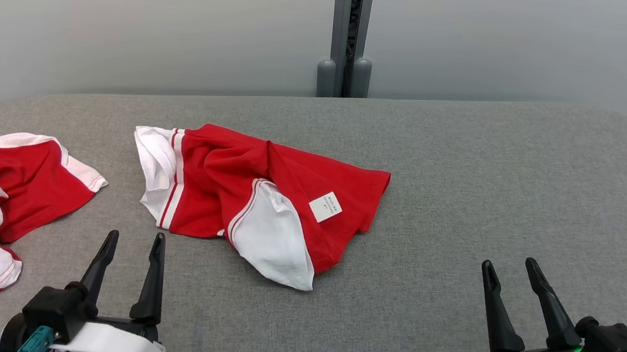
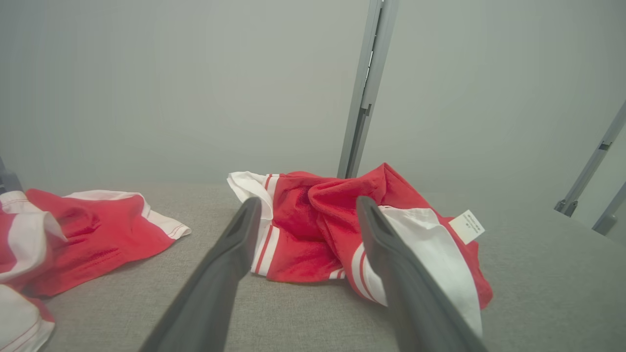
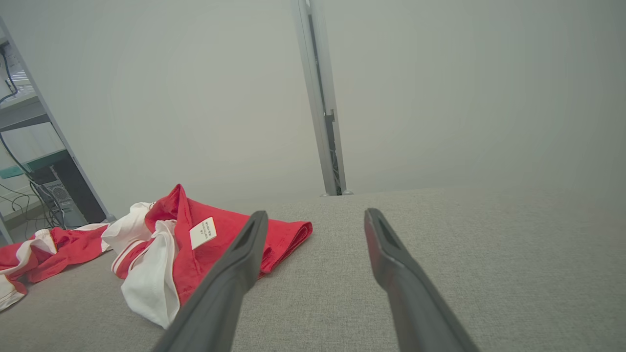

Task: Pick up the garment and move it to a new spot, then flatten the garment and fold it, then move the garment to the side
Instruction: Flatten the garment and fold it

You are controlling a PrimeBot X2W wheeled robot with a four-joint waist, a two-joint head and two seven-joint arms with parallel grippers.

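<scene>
The left gripper (image 1: 136, 234) and right gripper (image 1: 509, 262) stand with fingers spread wide, holding nothing. The crumpled red-and-white garment (image 1: 219, 183) lies on the grey table (image 1: 494, 177) just ahead of the left gripper, well to the right gripper's left. A second red garment (image 1: 9, 190) lies apart, left of the left gripper; bare table separates fingers from cloth

Grey cloth table (image 1: 494, 172), rounded far corners. Red/white garment (image 1: 219, 183) crumpled approx. centre (white tag (image 1: 325, 207) facing up); 2nd shirt (image 1: 15, 185) bunched at left edge, apart.
</scene>
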